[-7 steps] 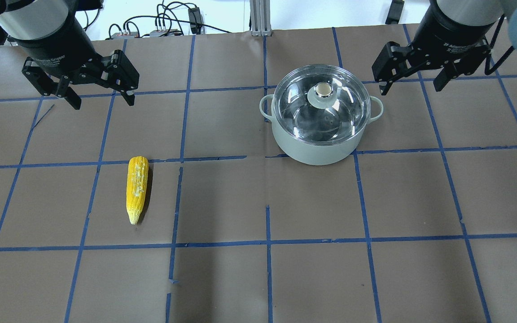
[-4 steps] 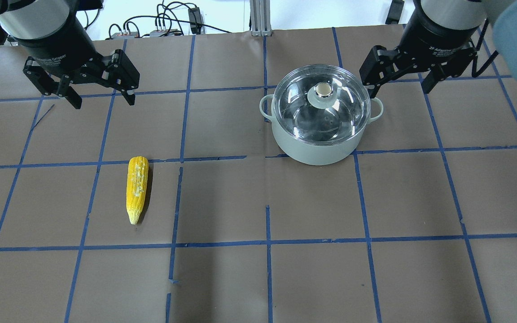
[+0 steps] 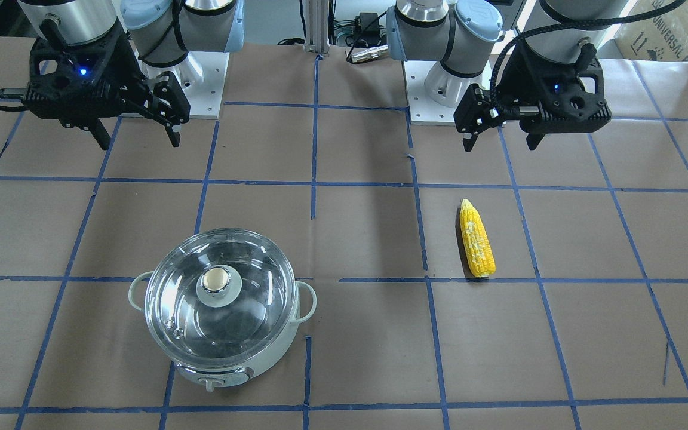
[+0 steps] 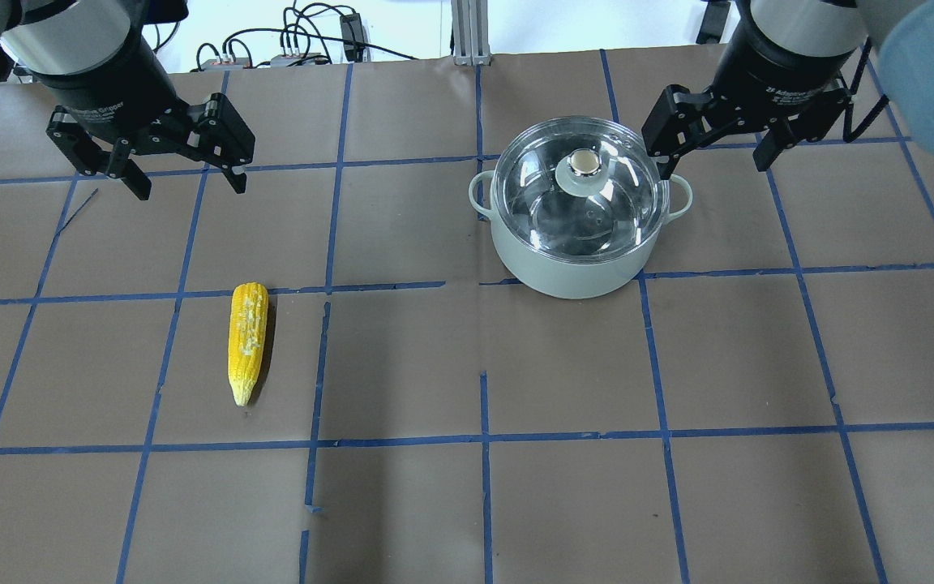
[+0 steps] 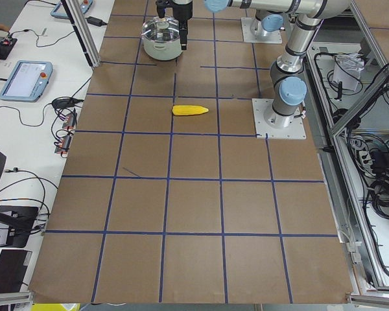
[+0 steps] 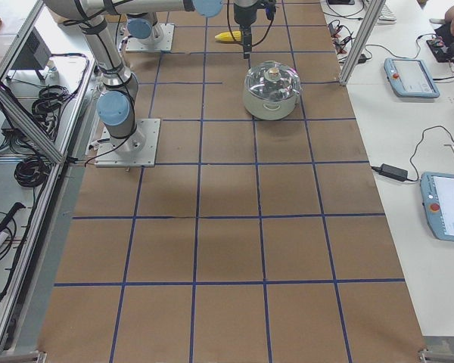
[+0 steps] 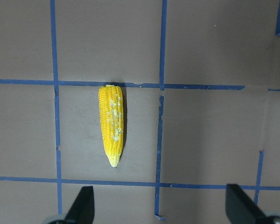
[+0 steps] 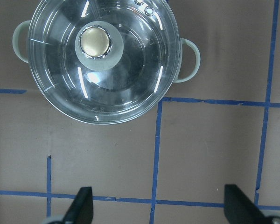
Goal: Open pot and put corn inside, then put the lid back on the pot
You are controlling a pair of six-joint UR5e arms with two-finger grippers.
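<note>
Overhead view of a brown papered counter (image 4: 467,503) with a grid of blue tape, which I am watching from my remote station. Nearest in that view lies the corn (image 4: 247,342), flat on the counter and well apart from the pot (image 4: 572,272), off to the pot's left with its pointed tip towards the camera. It lies free with nothing touching it, so I judge it is waiting for the left arm. Further back stands the pot, upright, with the clear lid (image 4: 580,191) seated squarely on it and the pale knob (image 4: 584,165) at the centre. The pot is closed and looks bare inside through the glass, so no step of the task is done yet. Just behind the pot and to its right hang the right jaws, spread wide and holding nothing, one fingertip over the pot's right loop handle (image 4: 680,197). I read that spot as a staging place for taking the knob, since the right arm (image 4: 791,40) is the one beside the pot. Well apart on the pot's left hang the left jaws, also spread wide and holding nothing. The left wrist camera shows the corn lengthwise ahead of them, which suits closing across its thickness. The left arm (image 4: 78,49) rises above them. Farthest back, beyond the counter's edge behind the pot, lie black cables (image 4: 297,36).
</note>
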